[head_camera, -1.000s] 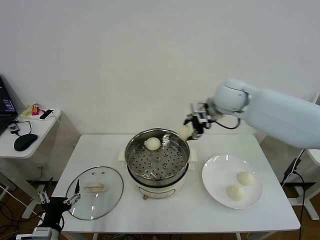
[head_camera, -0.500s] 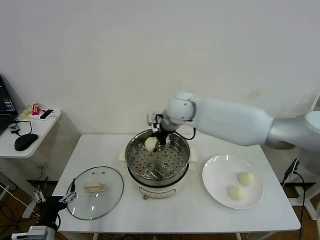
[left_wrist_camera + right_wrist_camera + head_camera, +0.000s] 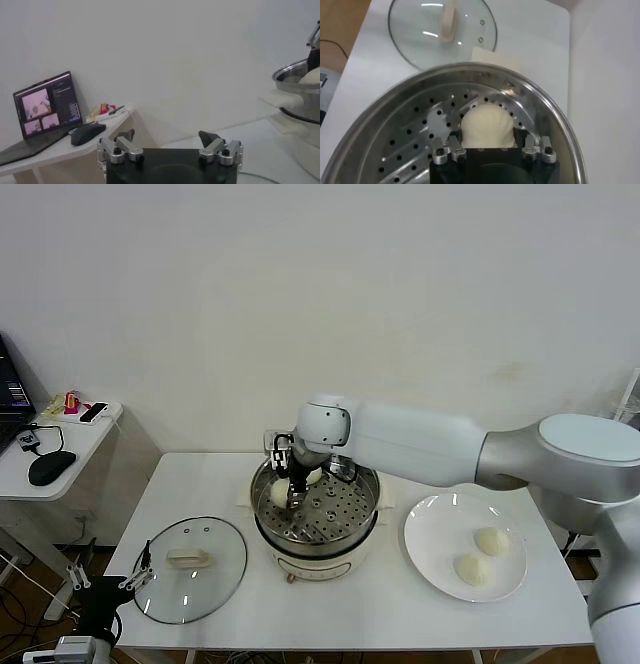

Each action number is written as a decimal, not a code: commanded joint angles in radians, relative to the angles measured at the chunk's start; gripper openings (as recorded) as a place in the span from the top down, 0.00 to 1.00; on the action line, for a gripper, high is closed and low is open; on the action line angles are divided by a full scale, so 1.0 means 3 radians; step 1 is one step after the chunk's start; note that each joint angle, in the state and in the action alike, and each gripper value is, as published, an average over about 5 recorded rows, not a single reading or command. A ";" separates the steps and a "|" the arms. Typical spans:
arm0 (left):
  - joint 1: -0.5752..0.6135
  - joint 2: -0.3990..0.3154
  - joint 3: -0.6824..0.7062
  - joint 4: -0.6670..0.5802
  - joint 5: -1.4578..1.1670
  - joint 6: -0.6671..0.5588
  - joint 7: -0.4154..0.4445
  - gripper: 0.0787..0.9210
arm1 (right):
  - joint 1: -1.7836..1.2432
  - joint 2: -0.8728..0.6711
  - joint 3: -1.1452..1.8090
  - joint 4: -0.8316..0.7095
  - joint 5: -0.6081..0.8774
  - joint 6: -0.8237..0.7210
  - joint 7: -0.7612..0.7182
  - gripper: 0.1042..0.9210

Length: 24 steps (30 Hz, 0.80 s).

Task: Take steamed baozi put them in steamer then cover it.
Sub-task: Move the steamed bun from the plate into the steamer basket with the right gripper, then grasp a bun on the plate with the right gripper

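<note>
From the head view I have the right gripper (image 3: 291, 496) reaching across into the steamer (image 3: 315, 506), its jaws closed on a baozi (image 3: 281, 494) low over the left side of the perforated tray; a second bun (image 3: 313, 476) sits at the back of the tray, partly behind the arm, and two more (image 3: 491, 541) wait on the white plate (image 3: 428, 546) at the right. The cover (image 3: 190, 568) lies flat on the table left of the pot. My left gripper (image 3: 118, 589) is parked well above table height at the table's front left corner. The left wrist view shows its jaws standing wide, holding nothing, with a laptop (image 3: 47, 107) on a side desk; its screen text is too small to read. The right wrist view shows the bun (image 3: 486, 127) pinched between the fingers (image 3: 449, 150) above the tray. I judge these buns light, soft and easily dented, best gripped gently across the middle. I see no brand or label anywhere.
</note>
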 commanded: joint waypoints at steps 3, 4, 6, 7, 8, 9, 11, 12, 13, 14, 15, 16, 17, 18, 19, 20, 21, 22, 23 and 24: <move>-0.0006 0.0000 -0.0005 0.0012 -0.0005 -0.0003 0.0005 0.12 | -0.0025 0.0071 -0.0040 -0.0047 0.0025 -0.0039 0.0001 0.32; -0.0008 0.0001 -0.0007 0.0012 -0.0007 -0.0002 0.0004 0.12 | -0.0009 0.0054 -0.0036 -0.0029 0.0020 -0.0037 -0.0006 0.30; -0.0007 0.0004 -0.0010 0.0009 -0.0010 0.0000 0.0003 0.12 | 0.0060 -0.0006 -0.0028 0.0037 0.0011 -0.0022 -0.0033 0.24; -0.0006 0.0006 -0.0012 0.0006 -0.0011 0.0001 0.0003 0.12 | 0.0107 -0.0042 -0.0027 0.0079 0.0008 -0.0011 -0.0052 0.20; -0.0005 0.0009 -0.0013 0.0003 -0.0011 0.0001 0.0003 0.12 | 0.0177 -0.0092 -0.0030 0.0136 0.0004 0.0006 -0.0082 0.17; -0.0005 0.0012 -0.0014 0.0001 -0.0012 0.0002 0.0003 0.12 | 0.0257 -0.0151 -0.0034 0.0202 -0.0006 0.0029 -0.0123 0.16; -0.0006 0.0019 -0.0015 0.0001 -0.0011 0.0003 0.0002 0.12 | 0.0419 -0.0286 -0.0040 0.0348 -0.0036 0.0087 -0.0234 0.13; -0.0007 0.0023 -0.0014 0.0004 -0.0010 0.0004 0.0003 0.12 | 0.0512 -0.0377 -0.0039 0.0431 -0.0063 0.0130 -0.0308 0.13; -0.0009 0.0027 -0.0012 0.0007 -0.0008 0.0006 0.0003 0.12 | 0.0580 -0.0460 -0.0037 0.0500 -0.0092 0.0170 -0.0377 0.12; -0.0012 0.0032 -0.0010 0.0011 -0.0007 0.0008 0.0004 0.12 | 0.0657 -0.0570 -0.0039 0.0584 -0.0136 0.0220 -0.0459 0.12; -0.0014 0.0039 -0.0007 0.0014 -0.0005 0.0011 0.0006 0.12 | 0.0737 -0.0699 -0.0045 0.0671 -0.0188 0.0276 -0.0544 0.12; -0.0016 0.0046 -0.0004 0.0016 -0.0005 0.0014 0.0007 0.12 | 0.0803 -0.0823 -0.0056 0.0749 -0.0239 0.0330 -0.0620 0.12; -0.0018 0.0054 0.0000 0.0016 -0.0005 0.0017 0.0009 0.12 | 0.0866 -0.0966 -0.0074 0.0835 -0.0295 0.0383 -0.0691 0.12; -0.0020 0.0063 0.0004 0.0014 -0.0005 0.0020 0.0011 0.12 | 0.0931 -0.1126 -0.0094 0.0933 -0.0356 0.0442 -0.0763 0.12; -0.0023 0.0072 0.0009 0.0010 -0.0005 0.0024 0.0012 0.12 | 0.0973 -0.1265 -0.0111 0.1012 -0.0404 0.0490 -0.0814 0.12; -0.0028 0.0079 0.0015 0.0005 -0.0005 0.0029 0.0013 0.12 | 0.1003 -0.1398 -0.0124 0.1094 -0.0451 0.0538 -0.0859 0.12; -0.0034 0.0085 0.0021 0.0000 -0.0005 0.0034 0.0013 0.12 | 0.1023 -0.1555 -0.0136 0.1182 -0.0510 0.0589 -0.0901 0.12; -0.0039 0.0091 0.0026 -0.0003 -0.0006 0.0037 0.0013 0.12 | 0.1030 -0.1689 -0.0142 0.1259 -0.0568 0.0634 -0.0928 0.12; -0.0044 0.0096 0.0033 -0.0006 -0.0006 0.0040 0.0013 0.12 | 0.1027 -0.1846 -0.0146 0.1331 -0.0659 0.0689 -0.0953 0.12; -0.0046 0.0101 0.0042 -0.0009 -0.0005 0.0042 0.0013 0.12 | 0.1019 -0.2014 -0.0151 0.1403 -0.0752 0.0745 -0.0978 0.12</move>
